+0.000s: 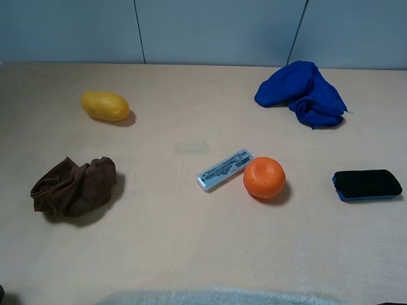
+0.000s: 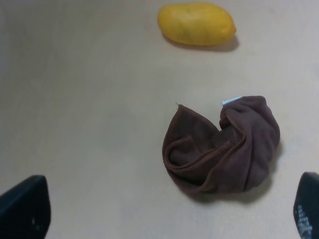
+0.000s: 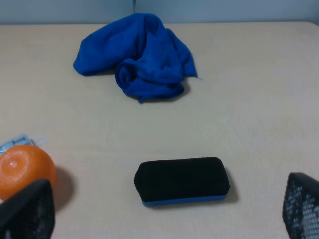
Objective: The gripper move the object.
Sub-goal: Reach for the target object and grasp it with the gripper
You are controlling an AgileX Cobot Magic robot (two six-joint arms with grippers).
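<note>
The round orange fruit (image 1: 264, 177) sits on the table right of the middle, next to a clear plastic packet (image 1: 224, 170). It also shows at the edge of the right wrist view (image 3: 24, 169), beside one finger. My right gripper (image 3: 164, 209) is open and empty, its dark fingers (image 3: 27, 211) wide apart, short of the black-and-blue eraser (image 3: 182, 181). My left gripper (image 2: 167, 209) is open and empty, its fingers (image 2: 25, 206) spread wide, above and short of a crumpled brown cloth (image 2: 224, 147). Both grippers stay at the table's near edge.
An oval yellow fruit (image 1: 105, 105) lies at the back left. The brown cloth (image 1: 74, 187) lies at the left, a blue cloth (image 1: 302, 93) at the back right, and the eraser (image 1: 367, 184) at the right. A grey wall runs behind the table.
</note>
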